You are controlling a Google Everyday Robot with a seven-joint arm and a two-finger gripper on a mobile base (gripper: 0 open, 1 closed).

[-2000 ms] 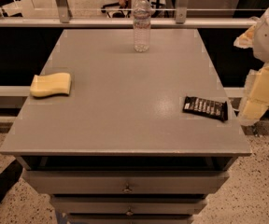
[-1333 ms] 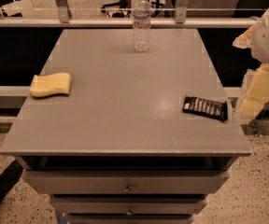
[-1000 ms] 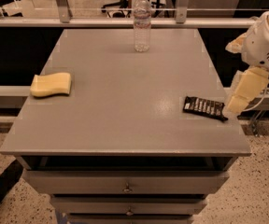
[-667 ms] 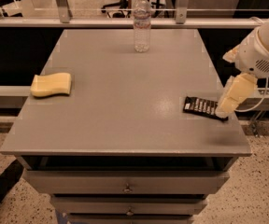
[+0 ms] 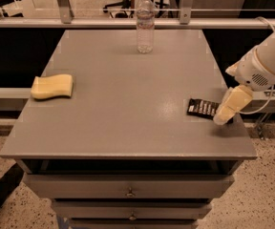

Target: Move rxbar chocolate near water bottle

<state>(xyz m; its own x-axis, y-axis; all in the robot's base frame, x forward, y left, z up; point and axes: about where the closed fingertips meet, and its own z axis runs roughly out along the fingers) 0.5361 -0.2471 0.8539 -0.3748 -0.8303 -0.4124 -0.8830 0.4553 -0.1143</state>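
Note:
The rxbar chocolate (image 5: 203, 108), a flat black wrapper with white lettering, lies near the right edge of the grey table (image 5: 128, 104). The water bottle (image 5: 145, 23), clear with a white cap, stands upright at the table's far edge, a little right of centre. My gripper (image 5: 222, 119) comes in from the right on a white arm and hangs over the bar's right end, covering that end. Whether it touches the bar is not visible.
A yellow sponge (image 5: 52, 86) lies on the left side of the table. A railing with metal posts (image 5: 63, 4) runs behind the far edge. Drawers (image 5: 128, 192) sit under the tabletop. A cable (image 5: 264, 106) hangs at the right.
My arm has swung left from beside the table's right edge, and the gripper has come down over the right end of the rxbar chocolate. The bar, bottle and sponge have not moved.

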